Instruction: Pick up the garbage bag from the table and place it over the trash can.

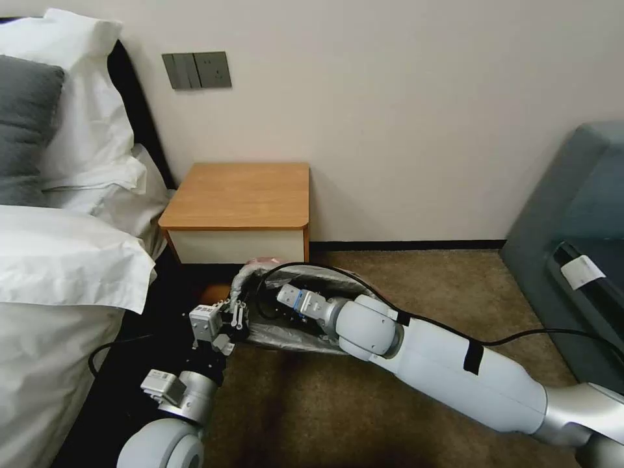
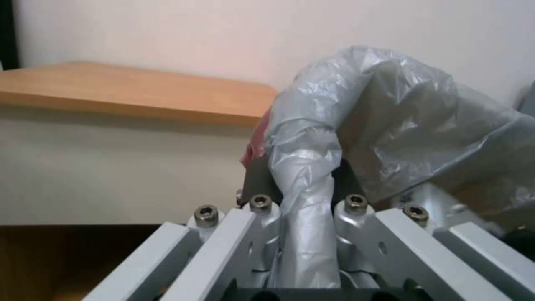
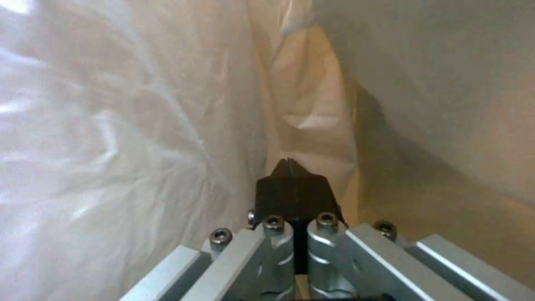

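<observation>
crinkled translucent grey plastic garbage bag (image 1: 286,338) low before the orange-topped wooden table (image 1: 240,195), left gripper (image 2: 304,184) pinching its rim, right gripper (image 3: 291,175) inside the bag, jaws pressed together

We are seeing the left gripper (image 2: 304,184) pinching a bunched fold of the garbage bag (image 2: 401,121) at lower centre, the crinkled plastic billowing to the right, while the table (image 2: 133,92) is spanning the frame's left.
</observation>
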`<state>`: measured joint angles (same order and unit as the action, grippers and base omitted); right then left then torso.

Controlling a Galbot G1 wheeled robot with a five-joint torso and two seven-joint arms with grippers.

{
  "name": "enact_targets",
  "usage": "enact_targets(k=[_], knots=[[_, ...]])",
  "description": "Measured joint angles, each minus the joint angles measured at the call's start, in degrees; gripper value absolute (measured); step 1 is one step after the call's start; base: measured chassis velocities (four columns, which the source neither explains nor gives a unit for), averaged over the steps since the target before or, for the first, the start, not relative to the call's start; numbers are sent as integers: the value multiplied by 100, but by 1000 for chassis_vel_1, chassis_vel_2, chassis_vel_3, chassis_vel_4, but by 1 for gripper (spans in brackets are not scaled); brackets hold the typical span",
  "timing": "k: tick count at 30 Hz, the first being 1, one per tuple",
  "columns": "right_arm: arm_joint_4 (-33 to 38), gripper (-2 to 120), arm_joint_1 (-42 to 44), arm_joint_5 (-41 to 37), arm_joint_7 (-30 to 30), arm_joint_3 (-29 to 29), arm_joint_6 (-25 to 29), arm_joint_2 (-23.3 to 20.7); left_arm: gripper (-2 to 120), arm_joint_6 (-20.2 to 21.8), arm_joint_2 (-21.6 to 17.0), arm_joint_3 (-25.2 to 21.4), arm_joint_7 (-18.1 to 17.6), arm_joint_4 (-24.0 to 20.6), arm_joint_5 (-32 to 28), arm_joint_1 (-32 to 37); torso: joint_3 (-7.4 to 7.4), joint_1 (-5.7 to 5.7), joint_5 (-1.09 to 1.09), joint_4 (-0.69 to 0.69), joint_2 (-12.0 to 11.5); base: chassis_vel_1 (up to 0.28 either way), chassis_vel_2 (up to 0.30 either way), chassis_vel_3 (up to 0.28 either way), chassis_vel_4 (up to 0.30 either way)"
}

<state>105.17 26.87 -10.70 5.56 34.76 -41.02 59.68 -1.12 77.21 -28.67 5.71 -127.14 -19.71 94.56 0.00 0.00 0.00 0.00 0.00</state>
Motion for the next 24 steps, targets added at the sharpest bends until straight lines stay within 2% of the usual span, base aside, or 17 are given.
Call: enact_targets(k=[6, 18, 24], knots=[[245, 0, -98, 287, 568, -2, 139, -198, 7, 115, -23, -46, -62, 29, -59, -18, 0, 0, 0, 0, 0, 0, 0, 0, 0], [765, 0, -170, 129, 685, -4, 173, -518, 7, 210, -20, -171, -168, 142, -163, -51, 0, 0, 0, 0, 0, 0, 0, 0, 0], [1156, 0, -108, -62, 789, -270, 238, -846, 7, 270, -46, -245, -269, 221, -286, -64, 0, 0, -1, 0, 0, 0, 0, 0, 0]])
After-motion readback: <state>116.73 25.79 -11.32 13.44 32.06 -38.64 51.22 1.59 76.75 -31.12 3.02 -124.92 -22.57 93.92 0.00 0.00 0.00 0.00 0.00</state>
